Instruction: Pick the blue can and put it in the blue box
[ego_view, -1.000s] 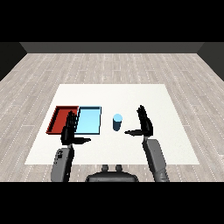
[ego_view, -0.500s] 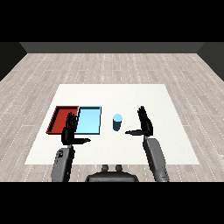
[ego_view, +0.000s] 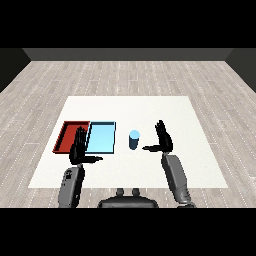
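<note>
Nearest the bench's (ego_view: 200, 170) front edge, left hand (ego_view: 78, 150) idles by the red tray (ego_view: 64, 135), fingers straight. Right hand (ego_view: 162, 141) open, fingers spread, thumb toward blue can (ego_view: 134, 139), near but apart. Step: reach, grasp pending; next needs closing in leftward. Can upright mid-bench, just beside blue tray (ego_view: 101, 138).

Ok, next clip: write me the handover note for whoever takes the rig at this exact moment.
Left robot hand: open, holds nothing, over the near edges of the red tray and blue tray.
Right robot hand: open, holds nothing, just right of the can, not touching it.
Can: upright on the table, right of the blue tray.
Done: nothing.
Left: grasp the can, put it in the blue tray.
</note>
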